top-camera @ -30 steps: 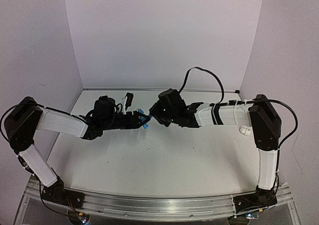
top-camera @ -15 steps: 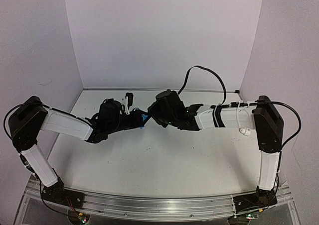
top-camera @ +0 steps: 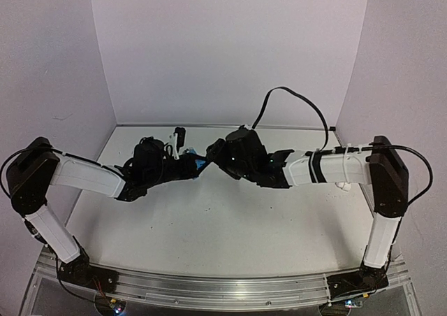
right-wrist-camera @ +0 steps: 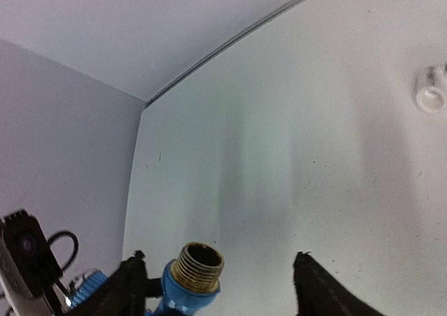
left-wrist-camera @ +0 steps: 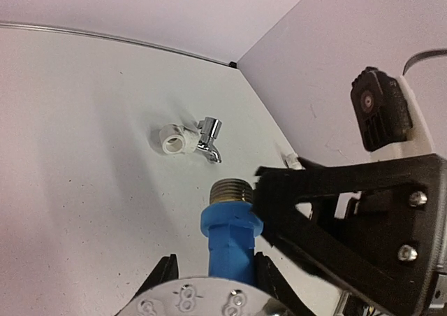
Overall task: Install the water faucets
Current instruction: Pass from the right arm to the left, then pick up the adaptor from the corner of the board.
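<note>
Blue faucet judged light, rigid, slick; grip body below brass thread. Left gripper clamps it; right gripper apart.

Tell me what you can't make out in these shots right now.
Blue faucet: lower part cut off by the bottom edge in the right wrist view, hidden behind the left gripper's pale round part in the left wrist view; in the top view mostly hidden between the left pincer and right pincer.
Silver faucet: too small in the left wrist view to tell whether it is screwed into the fitting or only touches it.
Other fitting: blurred, detail lost, right wrist view.
</note>
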